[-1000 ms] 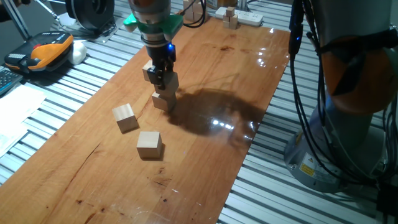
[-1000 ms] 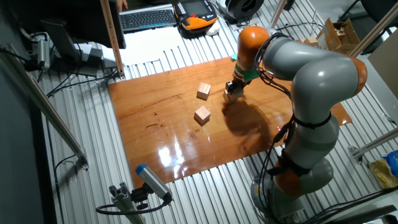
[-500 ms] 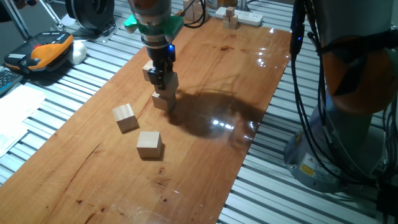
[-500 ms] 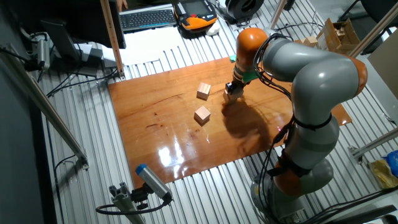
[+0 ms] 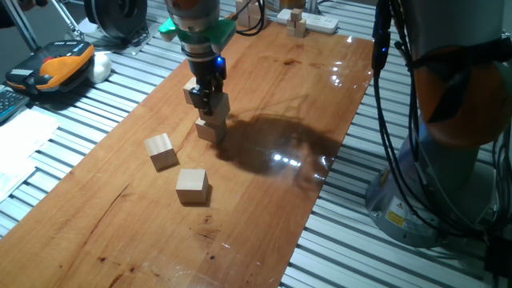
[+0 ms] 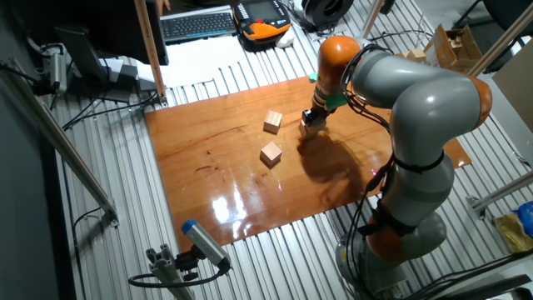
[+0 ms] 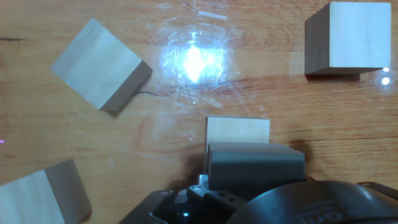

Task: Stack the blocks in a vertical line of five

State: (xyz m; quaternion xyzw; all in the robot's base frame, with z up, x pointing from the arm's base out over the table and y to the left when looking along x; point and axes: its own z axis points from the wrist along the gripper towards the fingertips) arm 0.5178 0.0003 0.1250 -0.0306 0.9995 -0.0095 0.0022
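My gripper (image 5: 213, 102) is shut on a pale wooden block (image 5: 218, 105), which is held just above a second block (image 5: 210, 130) on the wooden board (image 5: 264, 184). The hand view shows the held block (image 7: 256, 163) in shadow, with the lower block (image 7: 238, 130) showing just beyond it. A third block (image 5: 191, 93) rests close behind the gripper. Two loose blocks (image 5: 160, 150) (image 5: 192, 186) lie nearer the front left. In the other fixed view the gripper (image 6: 310, 119) is at the board's far side, with the loose blocks (image 6: 272, 122) (image 6: 271, 153) to its left.
A small cluster of wooden blocks (image 5: 298, 22) and a white power strip (image 5: 314, 22) lie at the board's far end. An orange device (image 5: 66, 62) sits off the board to the left. The robot's base and cables (image 5: 448, 120) stand at the right.
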